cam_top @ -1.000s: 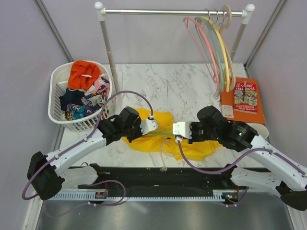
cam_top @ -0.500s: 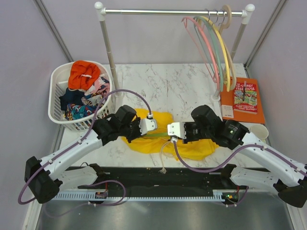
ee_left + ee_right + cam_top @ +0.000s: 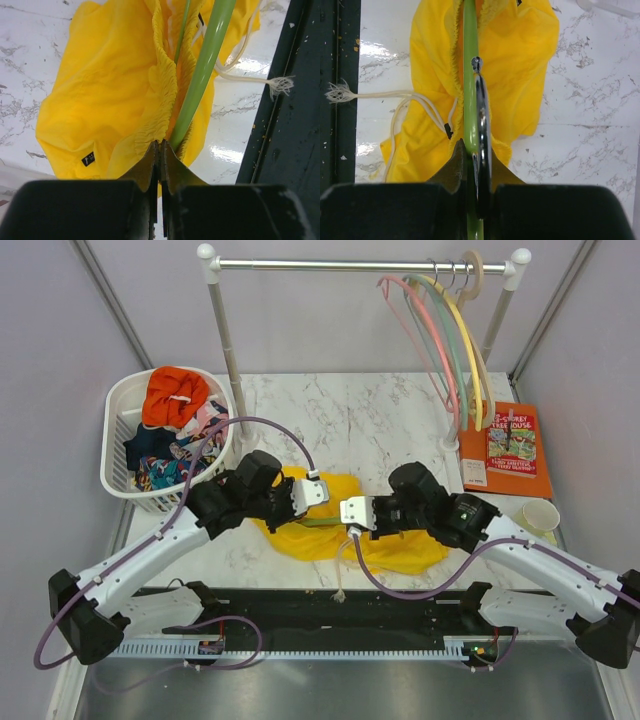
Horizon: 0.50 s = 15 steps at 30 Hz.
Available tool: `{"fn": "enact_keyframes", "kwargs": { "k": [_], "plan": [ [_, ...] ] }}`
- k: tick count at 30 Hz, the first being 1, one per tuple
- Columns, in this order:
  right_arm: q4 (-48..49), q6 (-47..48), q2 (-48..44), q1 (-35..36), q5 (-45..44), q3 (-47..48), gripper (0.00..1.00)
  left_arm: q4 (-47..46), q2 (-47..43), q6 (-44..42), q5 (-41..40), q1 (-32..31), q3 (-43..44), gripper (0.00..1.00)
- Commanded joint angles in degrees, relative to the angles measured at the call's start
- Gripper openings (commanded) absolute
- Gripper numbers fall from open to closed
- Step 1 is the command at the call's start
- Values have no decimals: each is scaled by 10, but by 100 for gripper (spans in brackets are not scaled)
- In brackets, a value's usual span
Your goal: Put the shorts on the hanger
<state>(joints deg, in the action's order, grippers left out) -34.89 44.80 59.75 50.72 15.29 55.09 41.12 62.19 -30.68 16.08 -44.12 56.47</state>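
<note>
- We see the left end effector [image 3: 159, 152] closed, its two fingertips pressed together on the gathered waistband of the yellow shorts [image 3: 100, 100].
- The light green hanger [image 3: 205, 65] runs just beside that pinch, touching the fingertip on the right of the left wrist view and passing up through the waist opening.
- We see the right end effector [image 3: 472, 150] clamped on the same hanger. The green bar passes between its fingers, and the metal hook [image 3: 481, 110] lies along the bar at the grip.
- In the top view the two end effectors face each other near the middle of the desk [image 3: 370, 420], with the shorts beneath and between them.
- The shorts lie crumpled on the marble, with part of the hanger inside the waistband.
- A small dark logo [image 3: 88, 159] sits near one hem.
- The white drawstring [image 3: 395, 95] trails from the waistband toward the black strip [image 3: 285, 125] at the near edge, and its frayed end lies beside that strip.
- Further out on the left, a white laundry basket [image 3: 115, 455] holds an orange-red garment [image 3: 172, 395] and patterned clothes.
- At the back a clothes rail [image 3: 360, 265] carries several spare hangers [image 3: 450, 340] at its right end.
- On the right, an orange book [image 3: 511, 438] lies on the desk, and a paper cup [image 3: 541, 513] stands near it.
</note>
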Motion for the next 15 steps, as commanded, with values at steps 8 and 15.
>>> {"fn": "enact_keyframes", "kwargs": {
  "k": [8, 15],
  "plan": [
    [167, -42, 33, -2, 55, -42, 0, 1, -1, 59, 72, 3, 55, 13],
    [186, -50, 23, -7, 61, -58, 0, 54, -48, -14, 223, 180, 63, 77]
  ]
}}
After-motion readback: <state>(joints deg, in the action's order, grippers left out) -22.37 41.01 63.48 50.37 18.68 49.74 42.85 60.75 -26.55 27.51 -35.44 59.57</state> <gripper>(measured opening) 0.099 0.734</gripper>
